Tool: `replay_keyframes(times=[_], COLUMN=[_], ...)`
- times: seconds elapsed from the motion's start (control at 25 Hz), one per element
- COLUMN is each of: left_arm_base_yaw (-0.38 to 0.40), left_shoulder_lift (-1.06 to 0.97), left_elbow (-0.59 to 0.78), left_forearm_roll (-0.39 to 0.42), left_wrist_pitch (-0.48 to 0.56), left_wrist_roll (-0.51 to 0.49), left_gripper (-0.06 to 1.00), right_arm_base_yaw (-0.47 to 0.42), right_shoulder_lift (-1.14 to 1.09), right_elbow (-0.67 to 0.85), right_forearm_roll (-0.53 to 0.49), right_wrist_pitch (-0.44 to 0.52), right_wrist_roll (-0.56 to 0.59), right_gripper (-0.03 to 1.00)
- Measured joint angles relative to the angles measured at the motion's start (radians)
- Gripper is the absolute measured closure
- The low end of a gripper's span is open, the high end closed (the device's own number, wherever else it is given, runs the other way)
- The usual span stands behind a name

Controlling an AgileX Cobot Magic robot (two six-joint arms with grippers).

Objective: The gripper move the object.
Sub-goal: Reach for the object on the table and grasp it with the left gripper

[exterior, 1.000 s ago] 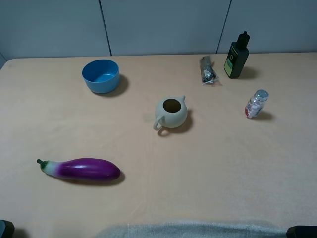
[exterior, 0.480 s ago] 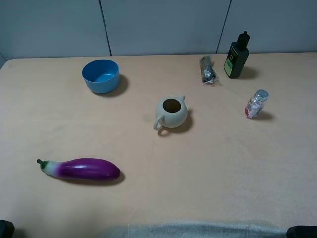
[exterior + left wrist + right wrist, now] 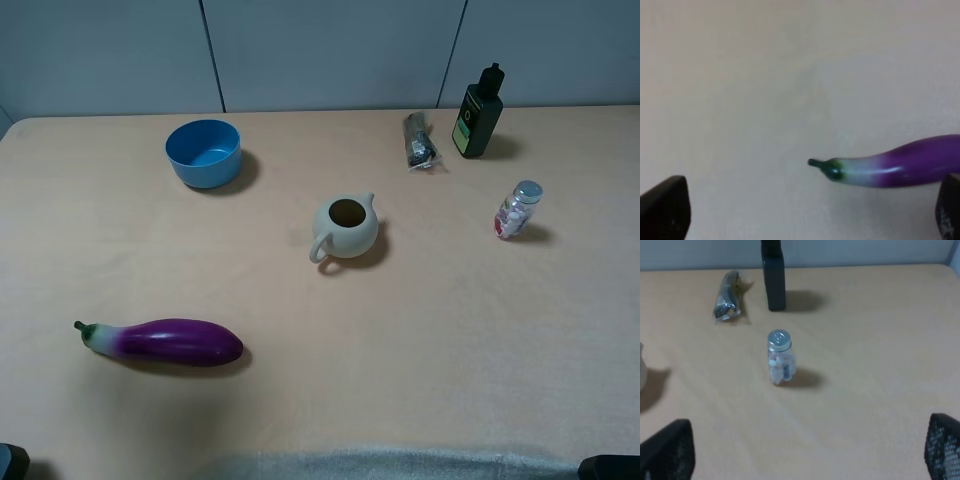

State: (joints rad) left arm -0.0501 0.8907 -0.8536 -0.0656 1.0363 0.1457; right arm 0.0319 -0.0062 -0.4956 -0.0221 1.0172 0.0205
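Opening step here: the approach, with no contact made yet. Over on the right half of the desk (image 3: 450, 330): small clear bottle (image 3: 518, 210), upright, silver cap up, red-and-white bits inside. Stands alone, well apart from the teapot (image 3: 345, 228) at centre, nearer to the dark green bottle (image 3: 478, 112) and the dark packet (image 3: 419, 140) behind it. Right tool (image 3: 805, 452) spread wide, nothing held, hanging back at the near edge and looking straight at that bottle. Left tool (image 3: 805, 210) likewise spread and empty, with the stem end of the eggplant (image 3: 890, 165) in its view. Looks like a job for the left side. Next up, by the look of it: reach the left tool forward over the far left of the desk, near the blue bowl. After that, lift clear and carry — target spot not given in the task.
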Motion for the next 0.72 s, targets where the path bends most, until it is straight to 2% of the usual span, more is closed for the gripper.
replay_keyframes(times=[0.36, 0.72], left_arm_base_yaw=[-0.139, -0.296], left_shoulder_lift=[0.202, 0.464], left_elbow=[-0.134, -0.349], left_forearm_roll=[0.001, 0.022], left_wrist_pitch=[-0.001, -0.001], left_wrist_roll=[0.002, 0.002], left_gripper=[-0.02, -0.01], right_arm_base_yaw=[0.0, 0.0], right_shoulder_lift=[0.0, 0.0], right_elbow=[0.0, 0.0], right_forearm_roll=[0.0, 0.0], right_wrist_pitch=[0.0, 0.0], right_wrist_roll=[0.0, 0.0], right_gripper=[0.28, 0.28])
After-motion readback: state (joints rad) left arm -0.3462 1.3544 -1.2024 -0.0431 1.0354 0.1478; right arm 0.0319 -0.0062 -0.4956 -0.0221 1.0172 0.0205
